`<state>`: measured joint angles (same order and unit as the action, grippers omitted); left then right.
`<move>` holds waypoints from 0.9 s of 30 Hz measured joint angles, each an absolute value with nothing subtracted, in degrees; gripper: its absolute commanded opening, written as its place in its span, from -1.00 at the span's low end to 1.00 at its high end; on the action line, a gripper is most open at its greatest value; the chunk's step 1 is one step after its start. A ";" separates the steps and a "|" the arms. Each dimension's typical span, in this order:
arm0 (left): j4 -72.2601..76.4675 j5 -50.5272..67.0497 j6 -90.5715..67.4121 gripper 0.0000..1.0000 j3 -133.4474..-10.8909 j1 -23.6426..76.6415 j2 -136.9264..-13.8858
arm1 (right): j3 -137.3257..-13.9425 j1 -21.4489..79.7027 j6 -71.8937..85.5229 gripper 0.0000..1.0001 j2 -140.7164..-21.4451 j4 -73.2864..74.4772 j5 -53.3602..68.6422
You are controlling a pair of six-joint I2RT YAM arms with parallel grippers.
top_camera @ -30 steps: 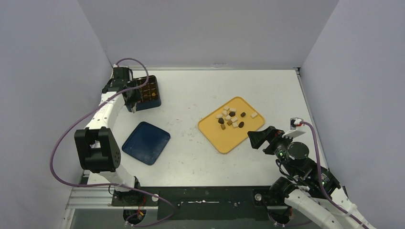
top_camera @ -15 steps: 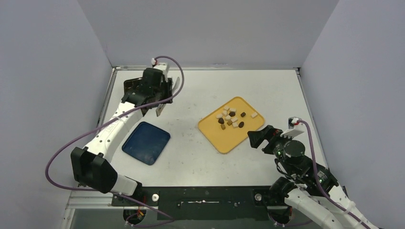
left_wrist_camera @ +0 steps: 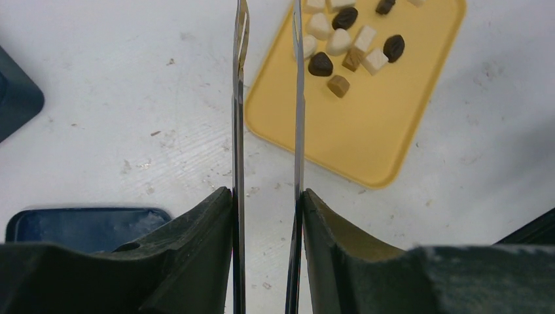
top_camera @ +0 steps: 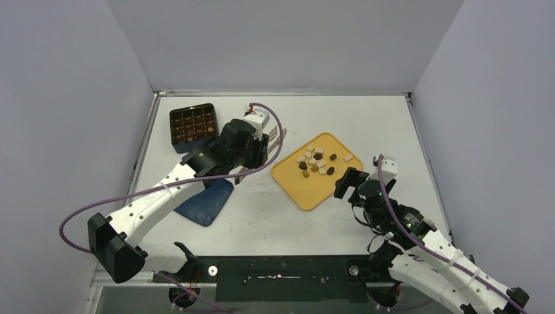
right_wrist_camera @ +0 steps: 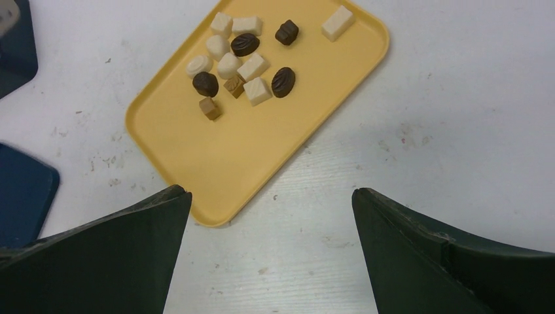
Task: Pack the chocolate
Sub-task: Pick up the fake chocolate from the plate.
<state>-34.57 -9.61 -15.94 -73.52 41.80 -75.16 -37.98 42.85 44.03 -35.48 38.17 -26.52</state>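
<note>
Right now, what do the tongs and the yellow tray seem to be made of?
The tongs: likely metal, polished; the thin silver blades shine and reflect.
The yellow tray: probably plastic, smooth and matte; even colour, rounded moulded rim, no glare.

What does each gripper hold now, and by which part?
Left gripper holds the tongs by their arms, well behind the tips. Right gripper holds nothing.

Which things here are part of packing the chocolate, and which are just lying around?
In the job: chocolates; tray under them; compartment box; tongs, gripped in the left tool.
Lying about: blue lid; right tool, open, holding nothing.
</note>
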 measured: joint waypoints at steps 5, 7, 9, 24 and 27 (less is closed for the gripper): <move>-32.73 -9.61 -16.75 -0.23 -68.31 46.17 -75.09 | -37.43 42.85 44.25 1.00 -33.45 38.22 -28.99; -32.64 -9.67 -16.95 -0.23 -67.24 47.68 -75.81 | -37.43 42.85 44.25 1.00 -32.99 38.22 -29.69; -31.88 -10.15 -16.97 -0.24 -66.89 49.36 -77.21 | -37.43 42.85 44.25 1.00 -33.17 38.22 -29.82; -24.14 -10.02 -17.85 -0.22 -65.71 53.08 -85.01 | -37.43 42.85 44.23 1.00 -31.38 38.22 -29.78; -22.85 -10.00 -17.98 -0.20 -65.52 53.76 -86.89 | -37.43 42.85 44.23 1.00 -30.74 38.19 -29.74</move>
<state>-22.85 -10.00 -17.98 -65.52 53.76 -86.89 -37.43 42.85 44.23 -30.74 38.20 -29.74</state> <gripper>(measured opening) 0.394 0.999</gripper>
